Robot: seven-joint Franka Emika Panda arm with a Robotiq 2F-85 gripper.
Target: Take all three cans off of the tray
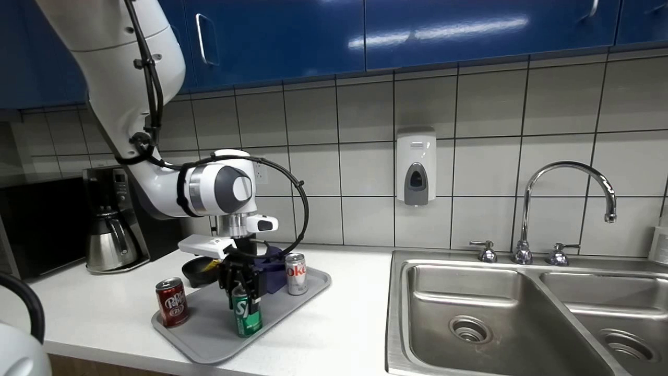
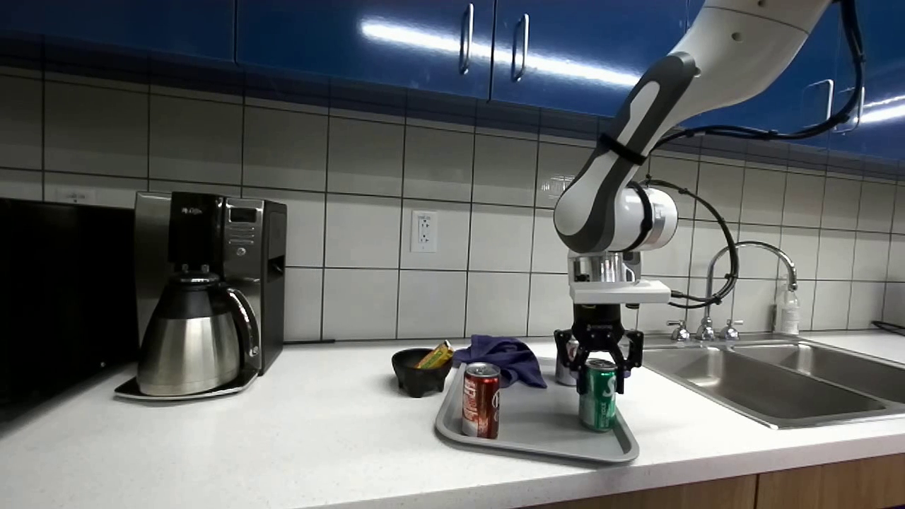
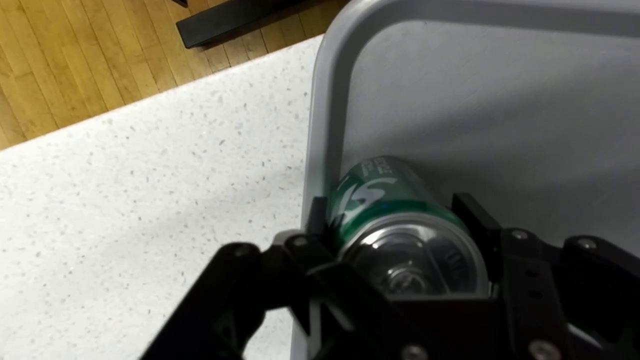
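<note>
Tray: green can seemingly in hand

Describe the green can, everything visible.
The green can looks like shiny metal: green wall, white lettering partly covered, silver rim and top; whether it has been opened is unclear. It stands upright on the tray, close to the raised edge, with the gripper shut on its upper sides.
</note>
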